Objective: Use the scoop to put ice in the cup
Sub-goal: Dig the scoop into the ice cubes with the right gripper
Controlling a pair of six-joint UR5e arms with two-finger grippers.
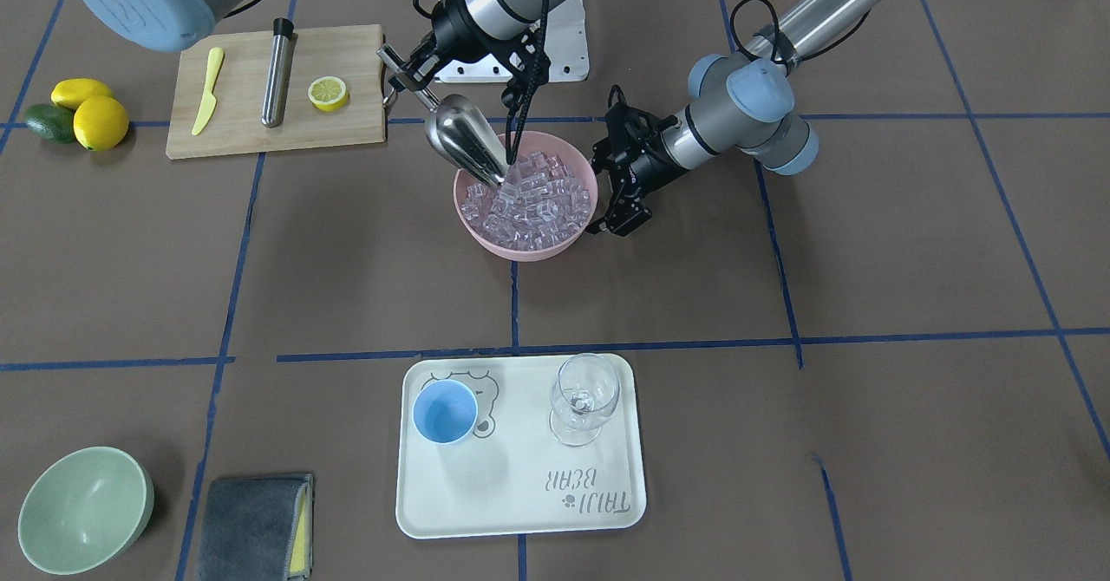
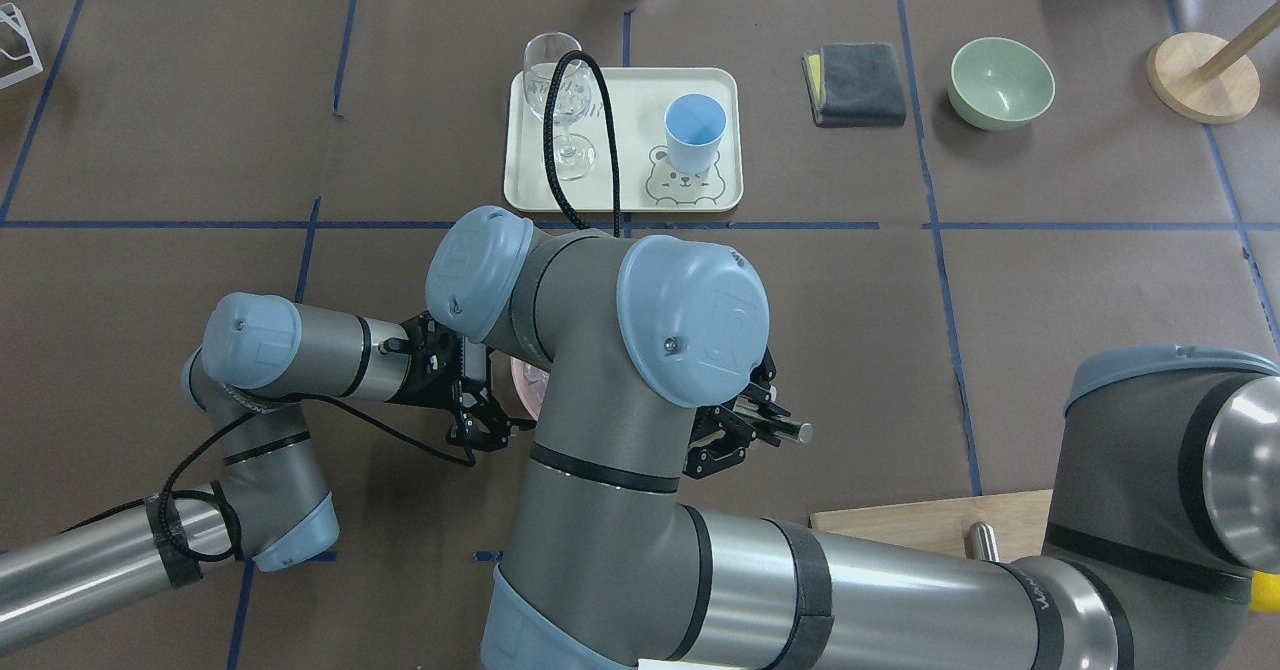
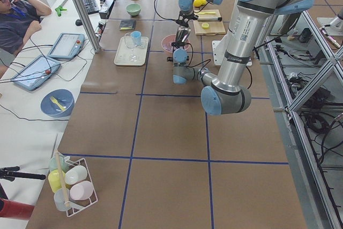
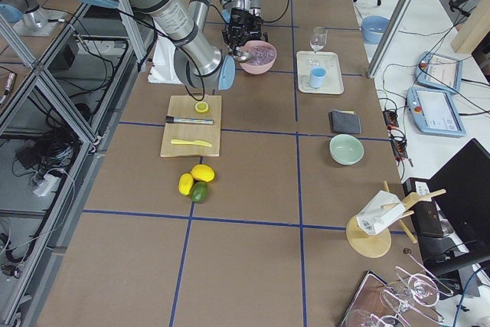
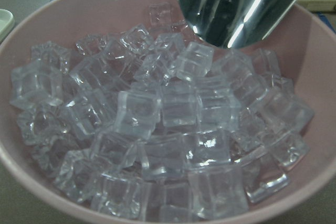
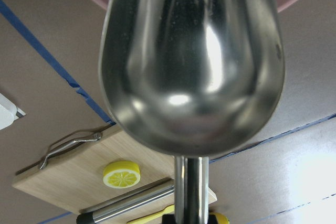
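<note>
Ice (image 1: 529, 199) fills the bowl (image 1: 555, 250); the scoop (image 1: 464, 140), its handle pinched in the right gripper (image 1: 403, 74), tips down into the bowl to dig. The left gripper (image 1: 617, 221) sits just beside the bowl, likely steadying it; I cannot tell how far it is open; the cup (image 1: 444, 414) stands well apart.

A bowl (image 1: 520, 254) of ice (image 1: 529, 204) sat mid-tabletop (image 1: 867, 260), a tray (image 1: 520, 494) before it

The scoop (image 1: 460, 139) leaned tip-down into the ice; on the tray, toward the operators' side, stood the cup (image 1: 445, 413) and a wine glass (image 1: 586, 394) — apart — and a cutting board (image 1: 243, 130) lay behind, off to one side.
</note>
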